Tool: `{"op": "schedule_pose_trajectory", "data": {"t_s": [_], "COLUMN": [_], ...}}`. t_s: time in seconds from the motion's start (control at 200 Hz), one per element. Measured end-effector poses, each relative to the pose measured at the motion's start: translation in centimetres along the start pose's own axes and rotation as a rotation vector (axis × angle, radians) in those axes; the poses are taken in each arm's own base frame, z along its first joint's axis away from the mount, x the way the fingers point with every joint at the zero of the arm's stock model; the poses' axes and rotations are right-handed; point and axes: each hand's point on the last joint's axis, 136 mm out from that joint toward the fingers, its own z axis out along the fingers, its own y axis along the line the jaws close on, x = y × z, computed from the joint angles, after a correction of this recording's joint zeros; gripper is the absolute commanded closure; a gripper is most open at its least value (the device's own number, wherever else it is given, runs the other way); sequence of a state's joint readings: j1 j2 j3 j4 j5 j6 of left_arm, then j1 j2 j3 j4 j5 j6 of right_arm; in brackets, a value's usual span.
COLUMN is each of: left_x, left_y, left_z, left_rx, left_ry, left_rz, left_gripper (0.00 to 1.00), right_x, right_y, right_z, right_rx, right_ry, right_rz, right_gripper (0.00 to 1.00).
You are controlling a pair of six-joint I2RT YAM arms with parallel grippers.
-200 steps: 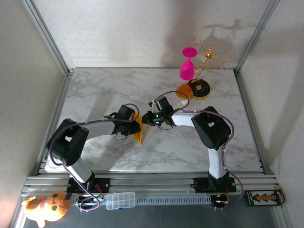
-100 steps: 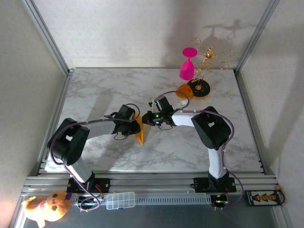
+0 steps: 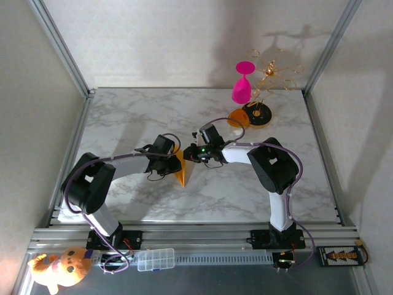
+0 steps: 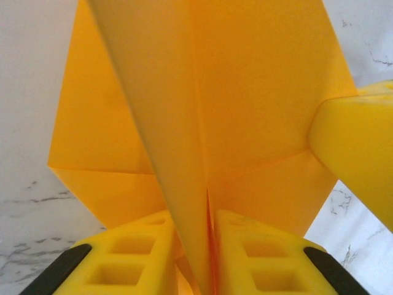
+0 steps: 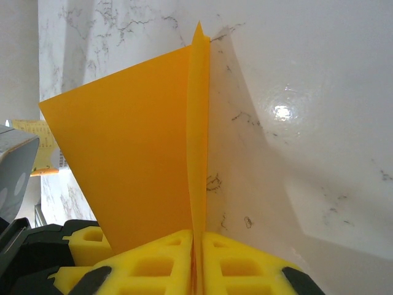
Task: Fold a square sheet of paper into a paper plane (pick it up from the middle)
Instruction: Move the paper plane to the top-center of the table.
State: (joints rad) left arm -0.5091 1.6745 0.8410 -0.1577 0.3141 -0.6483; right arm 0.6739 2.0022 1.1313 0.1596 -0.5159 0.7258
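The sheet of paper point(image 3: 180, 171), already creased into a pointed orange shape, is kept off the table point(image 3: 245, 196) near its middle, a little toward the near edge, between the two arms. It is judged that it is held from both sides so that the middle crease stays sharp and the two flaps can be worked without the paper sliding on the smooth marble. The left gripper point(image 4: 210, 243) is partly open, with the paper between its jaws. In the left wrist view the folded ridge is seen to rise straight out of the gap between the jaws, while the flaps spread wide to both sides above them. The right gripper point(image 5: 195, 261) is closed on the paper, and the thin folded edge is pinched exactly on the line where its jaws meet. From there the edge runs away from the jaws to a point, and one broad flap opens to the left of it. The point seems to be very near the table or touching it, but which of the two cannot be told. In the top view the two grippers are placed just beside each other on the upper part of the paper, and its narrow tip is turned toward the near edge.
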Motion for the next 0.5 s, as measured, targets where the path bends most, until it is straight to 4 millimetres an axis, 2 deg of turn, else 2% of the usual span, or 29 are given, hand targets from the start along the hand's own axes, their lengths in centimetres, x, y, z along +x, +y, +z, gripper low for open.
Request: {"op": "schedule_pose_trajectory", "data": {"t_s": [0.28,0.441,0.501], "left_x": [-0.36,-0.35,-0.39], "left_y": [-0.44,-0.43,-0.38], "left_z": [-0.49,-0.49,-0.50], "left_rx": [0.015,0.014,0.011], "left_ry": [-0.018,-0.017,-0.019], "left_rz": [-0.007,-0.014,-0.013], "left_gripper": [0.83,0.92,0.96], "right_x": [0.00,0.00,0.00], "right_y": [0.01,0.00,0.00], "right_z": [0.00,0.00,0.00], "right_rx": [-0.001,0.000,0.000], "right_ry": [0.000,0.000,0.000], "right_rz": [0.000,0.000,0.000], "right_gripper": [0.88,0.87,0.82]}}
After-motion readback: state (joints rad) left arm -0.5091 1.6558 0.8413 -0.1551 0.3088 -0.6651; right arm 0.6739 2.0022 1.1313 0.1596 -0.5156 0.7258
